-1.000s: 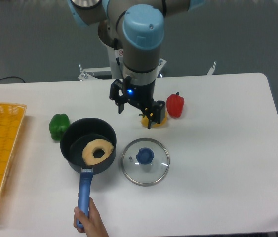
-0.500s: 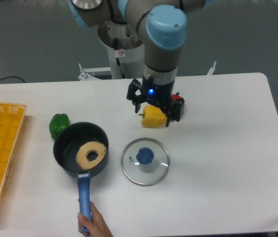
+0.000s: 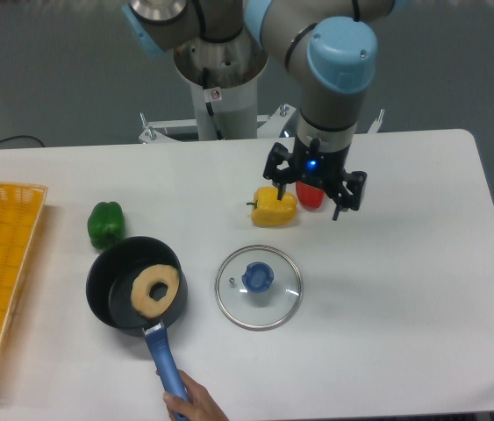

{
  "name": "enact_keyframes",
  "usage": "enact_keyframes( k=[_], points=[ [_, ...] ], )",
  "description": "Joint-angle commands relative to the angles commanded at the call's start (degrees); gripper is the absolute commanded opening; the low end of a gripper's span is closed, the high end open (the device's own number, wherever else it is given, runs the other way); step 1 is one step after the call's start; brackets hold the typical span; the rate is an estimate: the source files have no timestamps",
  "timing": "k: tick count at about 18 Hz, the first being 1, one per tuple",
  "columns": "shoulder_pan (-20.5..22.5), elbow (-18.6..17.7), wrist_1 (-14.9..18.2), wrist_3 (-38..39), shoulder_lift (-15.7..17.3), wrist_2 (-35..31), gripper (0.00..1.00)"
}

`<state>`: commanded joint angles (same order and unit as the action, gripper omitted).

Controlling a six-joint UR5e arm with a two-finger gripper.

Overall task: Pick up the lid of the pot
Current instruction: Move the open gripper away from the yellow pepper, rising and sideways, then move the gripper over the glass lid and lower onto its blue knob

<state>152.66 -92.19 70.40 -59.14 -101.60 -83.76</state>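
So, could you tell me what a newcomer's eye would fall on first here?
Probably the grey robot arm, reaching in from the top, its fingers spread over the table. Then perhaps the hand at the bottom edge, on the blue handle of the black pan at left, and the glass pot lid with its blue knob near the centre.

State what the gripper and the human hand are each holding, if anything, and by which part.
The gripper is open and holds nothing. The hand holds the black pot by its blue handle, near the outer end.
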Motion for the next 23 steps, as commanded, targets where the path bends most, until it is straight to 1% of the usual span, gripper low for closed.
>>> enact_keyframes(
  k=[2, 3, 5, 6, 9, 11, 14, 15, 17, 20, 23],
  points=[
    [0.7, -0.9, -1.3, -4.1, -0.9, -0.2, 1.00],
    [1.8, -1.4, -2.2, -6.7, -1.1, -0.5, 1.00],
    [2.2, -2.3, -3.9, -11.2, -1.5, -1.8, 1.00],
    [2.3, -2.4, -4.1, -11.6, -1.5, -2.4, 1.00],
    [2.1, -2.6, -4.2, -11.6, -2.5, -4.0, 1.00],
    [1.7, -2.6, -4.6, -11.4, -3.6, -4.0, 1.00],
    [0.0, -2.8, -8.2, -11.3, -5.5, -4.0, 1.00],
    [-0.7, -3.6, -8.9, -11.2, -6.0, -4.0, 1.00],
    [-2.3, -4.0, -10.2, -9.5, -6.7, -4.2, 1.00],
    [-4.2, -4.0, -9.9, -7.1, -7.0, -4.3, 1.00],
    [-6.5, -5.4, -10.1, -6.4, -7.6, -4.4, 1.00]
  ],
)
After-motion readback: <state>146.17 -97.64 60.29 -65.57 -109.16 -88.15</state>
